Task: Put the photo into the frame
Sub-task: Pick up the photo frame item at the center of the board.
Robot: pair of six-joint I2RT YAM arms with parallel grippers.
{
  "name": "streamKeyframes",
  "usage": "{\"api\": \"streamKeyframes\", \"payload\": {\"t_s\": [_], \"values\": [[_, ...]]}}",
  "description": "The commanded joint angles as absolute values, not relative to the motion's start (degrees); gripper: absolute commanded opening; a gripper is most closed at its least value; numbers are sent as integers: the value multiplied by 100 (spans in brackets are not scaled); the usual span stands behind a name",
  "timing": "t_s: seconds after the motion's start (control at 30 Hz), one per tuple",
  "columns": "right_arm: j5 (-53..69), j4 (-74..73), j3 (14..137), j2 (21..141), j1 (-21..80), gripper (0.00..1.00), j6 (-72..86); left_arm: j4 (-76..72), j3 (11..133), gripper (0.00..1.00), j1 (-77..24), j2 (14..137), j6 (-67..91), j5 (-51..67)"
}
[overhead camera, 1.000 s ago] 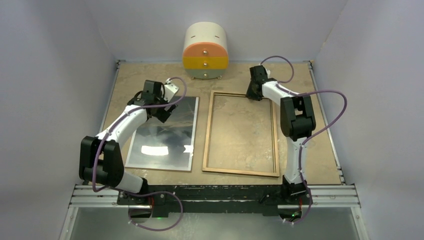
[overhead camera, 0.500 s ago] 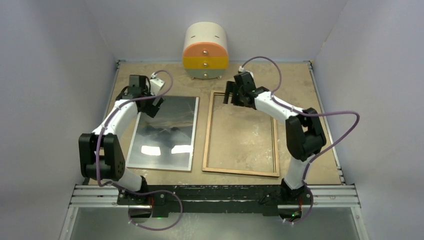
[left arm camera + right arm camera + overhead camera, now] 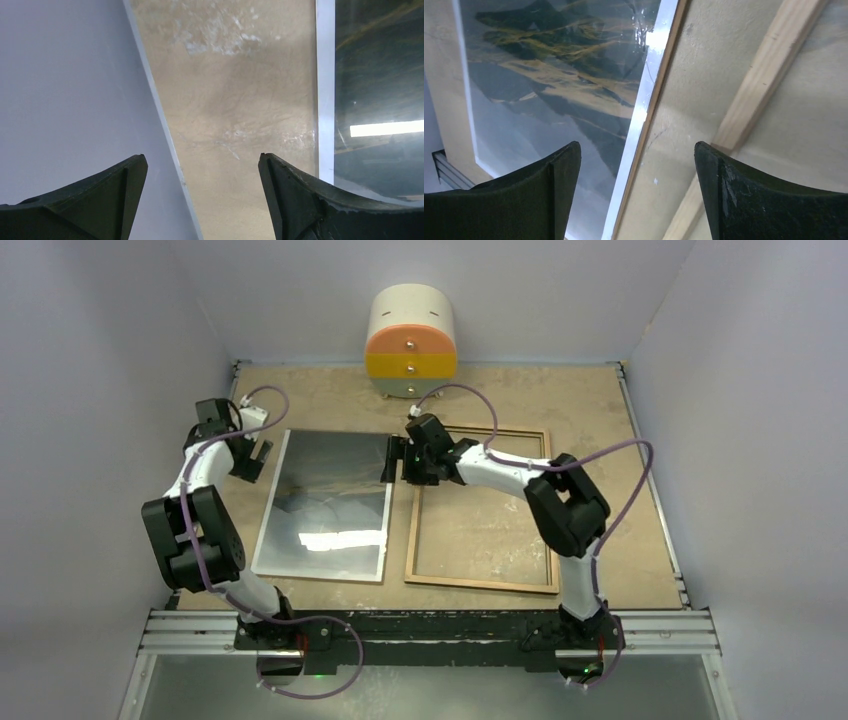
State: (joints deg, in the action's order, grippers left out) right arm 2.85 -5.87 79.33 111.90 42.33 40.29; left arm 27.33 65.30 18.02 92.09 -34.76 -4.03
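Glossy grey-green, the photo [image 3: 325, 505] lies flat left of the bench's [image 3: 610, 490] middle, with the frame [image 3: 413, 530] just beside it on the right, wood side up. Right claw [image 3: 397, 462] hangs over the photo's far right corner, jaws wide, gripping nothing. Left claw [image 3: 255, 460] stands spread and empty off its far left corner. One photo, one frame, two claws. Glare washes out the print's near part, and the right claw hides that far right corner from above.

You are looking at a glossy photo [image 3: 325, 505], a pale bare-wood frame [image 3: 480, 582] and a matt, scuffed tan table [image 3: 620, 500].
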Motion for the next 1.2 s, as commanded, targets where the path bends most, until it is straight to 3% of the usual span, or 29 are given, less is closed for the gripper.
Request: {"api": "streamKeyframes", "payload": {"t_s": [0.0,0.63,1.17], "values": [[523,-374,8456,11653,4269,84,4429,2161,5943,87,1828,9280,-3812,-710],[35,-409,9176,12698,4517,72,4741,1961,5328,86,1775,9668,-3504,559],[-1317,-1423,10468,12762,5361,67,4244,1556,4969,85,1399,9669,-3512,12]]}}
